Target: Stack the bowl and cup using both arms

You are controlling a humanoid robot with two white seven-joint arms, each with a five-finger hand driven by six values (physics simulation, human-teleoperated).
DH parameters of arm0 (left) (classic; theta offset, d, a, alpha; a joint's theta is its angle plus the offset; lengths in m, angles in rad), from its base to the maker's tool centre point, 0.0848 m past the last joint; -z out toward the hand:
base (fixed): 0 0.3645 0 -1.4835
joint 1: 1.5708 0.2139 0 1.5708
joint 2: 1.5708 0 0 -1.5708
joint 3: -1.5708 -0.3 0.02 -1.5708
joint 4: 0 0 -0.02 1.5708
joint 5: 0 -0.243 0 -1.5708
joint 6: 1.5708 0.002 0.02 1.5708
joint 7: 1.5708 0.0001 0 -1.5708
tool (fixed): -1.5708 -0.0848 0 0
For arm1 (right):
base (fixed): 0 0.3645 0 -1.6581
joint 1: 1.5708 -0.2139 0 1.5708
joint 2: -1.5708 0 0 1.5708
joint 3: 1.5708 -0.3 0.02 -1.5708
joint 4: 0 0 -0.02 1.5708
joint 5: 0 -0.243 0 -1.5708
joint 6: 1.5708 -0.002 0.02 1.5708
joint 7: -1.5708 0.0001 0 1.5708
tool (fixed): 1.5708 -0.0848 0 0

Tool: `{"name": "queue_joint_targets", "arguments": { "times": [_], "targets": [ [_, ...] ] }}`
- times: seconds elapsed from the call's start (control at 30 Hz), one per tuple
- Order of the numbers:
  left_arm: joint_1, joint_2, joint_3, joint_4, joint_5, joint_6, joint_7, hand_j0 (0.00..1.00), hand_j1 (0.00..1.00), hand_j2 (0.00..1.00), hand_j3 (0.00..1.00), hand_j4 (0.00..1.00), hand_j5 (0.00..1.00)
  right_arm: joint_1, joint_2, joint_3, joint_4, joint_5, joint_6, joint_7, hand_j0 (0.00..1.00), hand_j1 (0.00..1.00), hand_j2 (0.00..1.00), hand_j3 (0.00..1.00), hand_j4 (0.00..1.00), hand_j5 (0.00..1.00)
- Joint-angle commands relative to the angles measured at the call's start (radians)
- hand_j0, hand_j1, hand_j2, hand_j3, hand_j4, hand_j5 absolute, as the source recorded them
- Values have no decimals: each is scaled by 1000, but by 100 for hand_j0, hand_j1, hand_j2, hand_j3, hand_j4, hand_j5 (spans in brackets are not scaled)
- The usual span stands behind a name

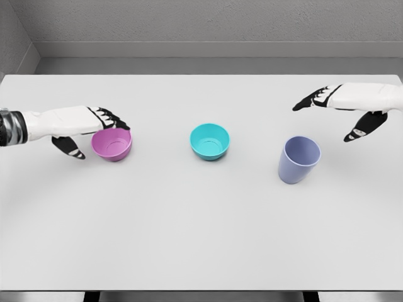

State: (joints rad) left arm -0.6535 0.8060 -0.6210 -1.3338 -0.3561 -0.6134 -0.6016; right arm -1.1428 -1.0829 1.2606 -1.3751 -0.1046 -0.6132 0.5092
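A pink bowl (112, 144) stands on the white table (201, 233) at the left. My left hand (96, 131) is at its left rim, fingers reaching over the far edge and the thumb spread out to the left, clear of the bowl, so the hand is open. A teal bowl (210, 141) sits at the middle. To the right, a lavender cup (299, 159) stands upright. My right hand (322, 121) hovers above and to the right of the cup, fingers stretched out, thumb hanging down, holding nothing.
The table's far edge meets a grey wall (201, 25) behind. The three vessels stand in a rough row, spaced well apart from one another.
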Motion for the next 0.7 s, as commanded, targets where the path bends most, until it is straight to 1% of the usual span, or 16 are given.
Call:
{"name": "queue_joint_targets", "arguments": {
  "times": [0.0, 0.17, 0.2, 0.23, 0.37, 0.47, 0.6, 0.67],
  "targets": [
    [-2, -19, -2, 10, 3, 3, 0, 100, 100, 100, 100, 100, 100, 0, 0, -1, -9, -4, 2, 2, 100, 100, 100, 100, 100, 100],
    [-5, -30, -2, 33, 2, 3, 0, 100, 100, 100, 100, 100, 100, 12, 1, -6, -7, -1, 2, 9, 100, 100, 100, 100, 100, 100],
    [-11, -31, -2, 45, -7, 3, 0, 100, 100, 100, 100, 100, 100, 17, 1, -10, -2, -1, 2, 48, 100, 100, 100, 100, 100, 100],
    [-11, -34, -2, 53, -14, 3, 0, 100, 100, 100, 100, 100, 100, 17, 1, -12, -1, -1, 2, 60, 100, 100, 100, 100, 100, 100],
    [-25, -38, -2, 84, -15, 3, 2, 100, 100, 100, 100, 100, 100, 15, 1, -13, -4, -1, 2, 65, 100, 100, 100, 100, 100, 100],
    [-26, -62, -2, 90, -17, 3, 0, 100, 100, 100, 100, 100, 100, 23, 5, -13, -9, -1, 2, 65, 100, 100, 100, 100, 100, 100],
    [-31, -67, -3, 91, -26, 3, 0, 100, 100, 100, 100, 100, 100, 23, 1, -13, -59, -3, 2, 63, 100, 100, 100, 100, 100, 100],
    [-31, -65, -3, 91, -26, 3, 0, 100, 100, 100, 100, 100, 100, 21, 5, -13, -62, -3, 2, 63, 100, 100, 100, 100, 100, 100]
  ]
}}
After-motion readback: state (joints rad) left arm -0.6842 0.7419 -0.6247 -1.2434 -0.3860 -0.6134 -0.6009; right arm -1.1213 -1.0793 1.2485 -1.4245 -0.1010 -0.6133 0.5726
